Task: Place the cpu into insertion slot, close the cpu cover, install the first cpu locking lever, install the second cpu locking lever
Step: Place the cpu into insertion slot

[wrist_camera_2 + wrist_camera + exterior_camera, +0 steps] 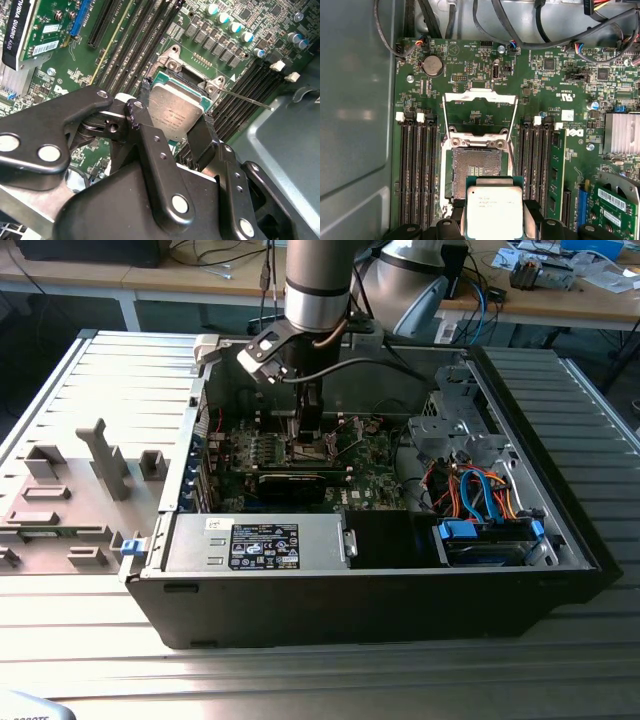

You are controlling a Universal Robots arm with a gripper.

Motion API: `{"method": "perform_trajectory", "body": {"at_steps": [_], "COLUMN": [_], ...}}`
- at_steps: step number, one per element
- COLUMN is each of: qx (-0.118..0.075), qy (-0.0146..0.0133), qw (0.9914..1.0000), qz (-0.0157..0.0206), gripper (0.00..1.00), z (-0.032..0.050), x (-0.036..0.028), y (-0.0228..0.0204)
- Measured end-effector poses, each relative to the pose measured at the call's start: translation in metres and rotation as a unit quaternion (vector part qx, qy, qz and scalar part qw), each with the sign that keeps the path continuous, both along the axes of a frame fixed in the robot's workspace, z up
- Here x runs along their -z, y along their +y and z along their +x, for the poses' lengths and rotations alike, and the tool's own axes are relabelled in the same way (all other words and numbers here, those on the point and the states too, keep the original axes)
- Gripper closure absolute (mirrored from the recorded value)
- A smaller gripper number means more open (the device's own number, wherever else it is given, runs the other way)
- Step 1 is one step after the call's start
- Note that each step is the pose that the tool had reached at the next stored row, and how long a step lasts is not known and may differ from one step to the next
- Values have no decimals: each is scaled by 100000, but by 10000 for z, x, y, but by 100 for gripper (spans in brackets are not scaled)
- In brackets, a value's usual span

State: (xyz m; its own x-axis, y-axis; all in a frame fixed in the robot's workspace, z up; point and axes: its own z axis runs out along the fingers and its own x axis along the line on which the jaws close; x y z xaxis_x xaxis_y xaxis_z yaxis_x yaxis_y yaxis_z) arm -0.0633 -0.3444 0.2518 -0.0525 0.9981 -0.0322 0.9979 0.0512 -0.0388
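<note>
Clamping the cpu (175,111) by 2 opposite edges, the gripper (176,107) has its black fingers (200,135) drawn in against the chip's sides, so the jaws stand only as far apart as the chip is wide. The grey metal top faces the cameras and carries a few lines of faint engraved print, too small to read. In the first wrist view the cpu (493,210) hangs in the gripper (493,221) over the near edge of the insertion slot (479,170), whose dark field of contacts lies bare. Whether the chip touches the slot cannot be told.

The cpu cover (480,96) is swung open beyond the slot, its window showing green board behind it. 1 thin lever rod (245,100) sticks out sideways from the slot.

Writing is plentiful but mostly illegible at this range. White lettering and a white logo (572,134) are printed on the motherboard (470,70). A graphics card (20,30) bears white lettering on black, with 2 barcode stickers (46,48) beside it. In the lower middle of the exterior view, a black label (265,545) with white print sits on the power supply (320,540).

In the upper middle of the exterior view, the gripper (312,430) reaches down into the open computer case (400,610).
</note>
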Motion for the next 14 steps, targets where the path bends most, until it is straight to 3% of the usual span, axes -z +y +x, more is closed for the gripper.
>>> {"method": "perform_trajectory", "body": {"at_steps": [14], "qx": [-4], "qy": [3], "qw": [100000], "qz": [1], "gripper": [45], "z": [0], "x": [27], "y": [0]}}
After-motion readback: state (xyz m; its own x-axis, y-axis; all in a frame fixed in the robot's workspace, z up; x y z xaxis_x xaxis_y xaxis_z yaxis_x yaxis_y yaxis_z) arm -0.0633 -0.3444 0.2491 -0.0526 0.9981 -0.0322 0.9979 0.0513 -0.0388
